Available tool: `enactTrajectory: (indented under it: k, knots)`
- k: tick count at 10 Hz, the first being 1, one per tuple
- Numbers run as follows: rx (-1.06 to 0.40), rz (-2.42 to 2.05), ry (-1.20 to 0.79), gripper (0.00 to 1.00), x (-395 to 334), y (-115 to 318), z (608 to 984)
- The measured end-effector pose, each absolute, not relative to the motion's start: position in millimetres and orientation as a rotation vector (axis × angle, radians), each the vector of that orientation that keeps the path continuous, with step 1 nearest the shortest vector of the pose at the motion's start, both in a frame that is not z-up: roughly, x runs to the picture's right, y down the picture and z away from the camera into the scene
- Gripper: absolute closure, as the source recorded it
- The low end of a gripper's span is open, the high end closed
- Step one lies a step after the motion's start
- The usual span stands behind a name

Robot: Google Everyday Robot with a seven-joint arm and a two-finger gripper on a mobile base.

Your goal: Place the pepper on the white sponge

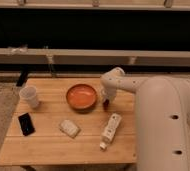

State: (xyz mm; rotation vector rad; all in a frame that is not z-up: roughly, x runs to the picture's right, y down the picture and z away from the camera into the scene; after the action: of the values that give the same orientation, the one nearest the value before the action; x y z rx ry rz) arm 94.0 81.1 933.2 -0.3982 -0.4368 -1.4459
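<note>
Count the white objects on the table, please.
3: a cup at the left edge, the white sponge in front of the bowl, a remote-like stick front right. The pincer, down right of the bowl, may hide others.

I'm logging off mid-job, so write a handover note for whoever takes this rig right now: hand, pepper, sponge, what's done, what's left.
The hand is low at the table, just right of the orange bowl, directly over the pepper; whether it holds it cannot be told.
The pepper is at table level beside the bowl.
The white sponge lies front-left of the bowl, nothing on it.
Done: reach to pepper. Left: secure, lift, carry to sponge, release.
</note>
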Motion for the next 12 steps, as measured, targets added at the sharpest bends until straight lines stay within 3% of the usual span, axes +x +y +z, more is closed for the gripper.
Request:
enactTrajectory:
  k: [1, 2, 12]
  knots:
    - [-0.396, -1.443, -0.424, 0.92, 96, 79, 924]
    - [-0.391, -1.440, -0.417, 0.94, 97, 79, 914]
    - [-0.261, -1.566, -0.577, 0.94, -8, 155, 756]
